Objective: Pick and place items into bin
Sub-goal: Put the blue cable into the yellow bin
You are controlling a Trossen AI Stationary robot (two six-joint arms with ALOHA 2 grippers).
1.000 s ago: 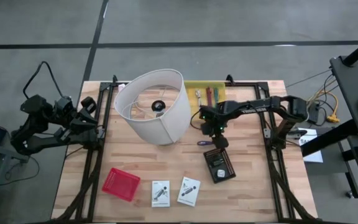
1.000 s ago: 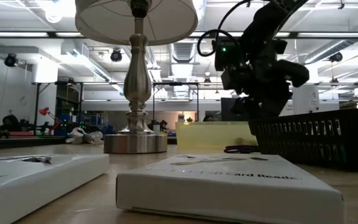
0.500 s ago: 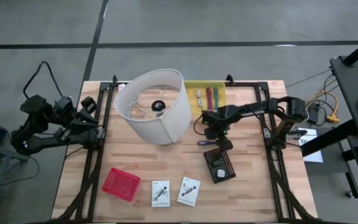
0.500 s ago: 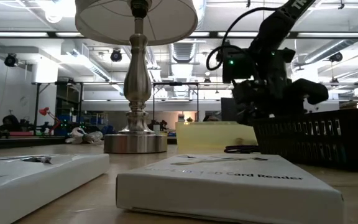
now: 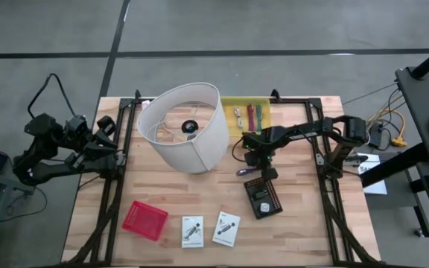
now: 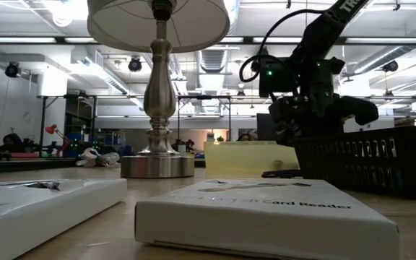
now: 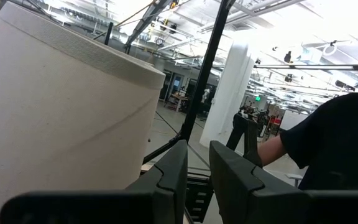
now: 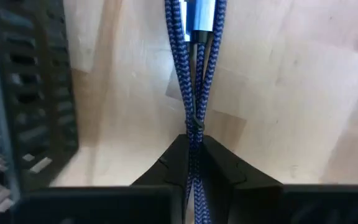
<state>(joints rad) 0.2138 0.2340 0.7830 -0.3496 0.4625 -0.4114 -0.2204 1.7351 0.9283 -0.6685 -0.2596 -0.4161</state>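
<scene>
**Right arm now down on the braided cable beside the black bin**

While the table (image 5: 304, 223) and the large lamp (image 5: 182, 126) look the same as one second ago, my right arm has moved: it swung from a spot near the yellow tray (image 5: 246, 113) toward the black bin (image 5: 263, 198) and went lower. In the last half second it was still moving as its fingers closed, so I judge the grasp is being made.

My left arm waits at the left edge of the table. Its gripper (image 7: 197, 165) has the two fingers standing apart with nothing between them, and the lampshade fills the left part of its view.

The red bin (image 5: 144, 220) and the two white cards (image 5: 210, 229) lie at the near side of the table, not touched. The yellow tray holds a few small coloured bundled cables.

The right gripper (image 8: 195, 146) is pinching a blue braided cable (image 8: 194, 68): the two strands run together between the fingertips, which are pressed close on them. The cable lies on the wood just beside the wall of the black bin. From above I see only a small dark purple thing (image 5: 245, 171) under the gripper, probably the same cable.

For the task this means one item is caught but not lifted yet; the bin is right next to it.
</scene>
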